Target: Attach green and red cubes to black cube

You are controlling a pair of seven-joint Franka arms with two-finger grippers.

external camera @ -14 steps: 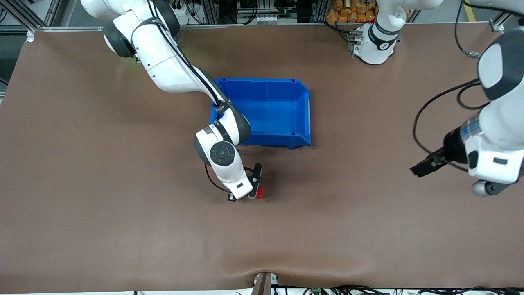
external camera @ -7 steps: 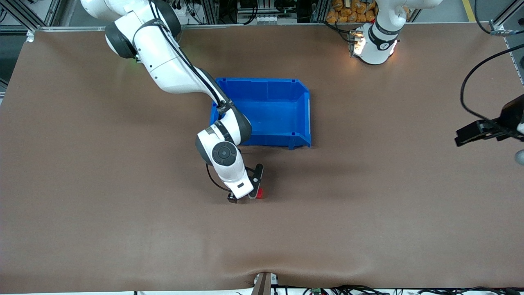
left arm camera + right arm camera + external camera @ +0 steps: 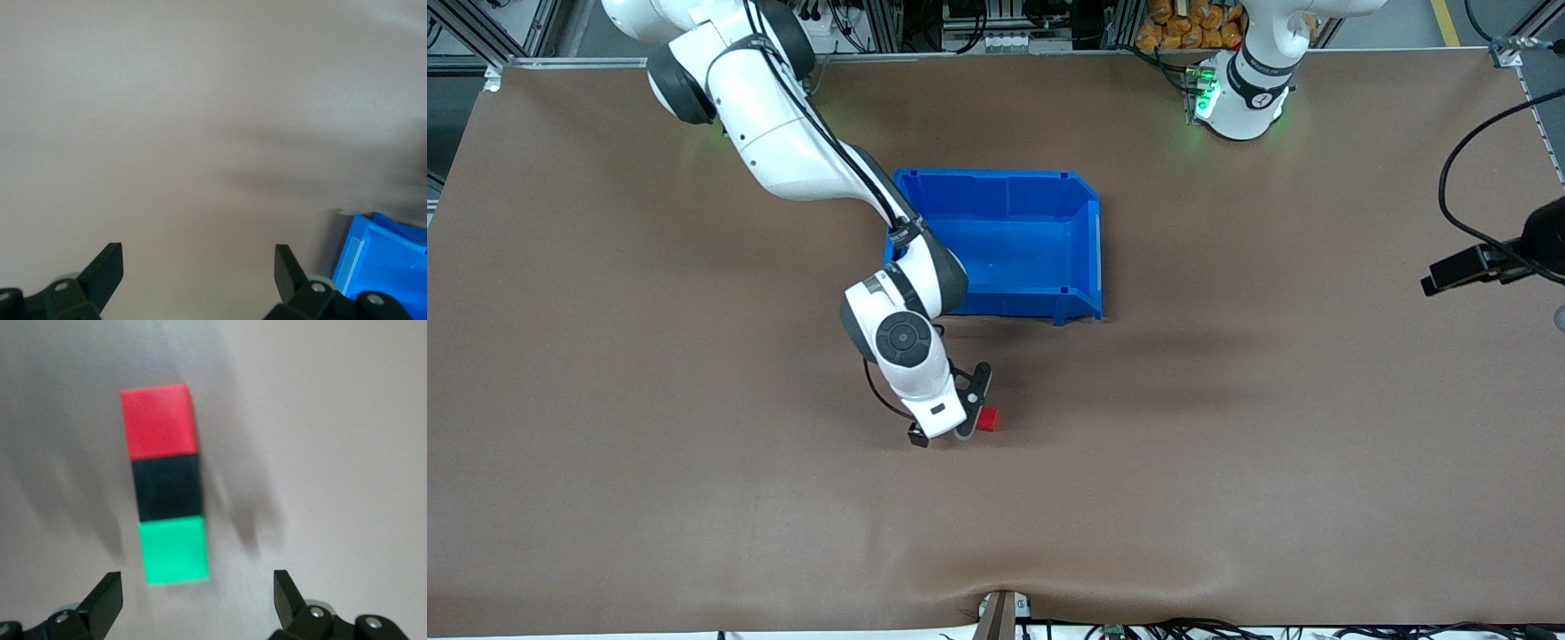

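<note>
While cubes (image 3: 167, 492) join, blue bin (image 3: 1032, 233) sits near.

no readable text, labels or numbers

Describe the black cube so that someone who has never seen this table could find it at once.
Start at the blue bin in the middle of the table; nearer the front camera than the bin, the right gripper hangs with open jaws over a short row of three joined cubes. The black cube is the middle one, with the red cube on one end and the green cube on the other.
</note>
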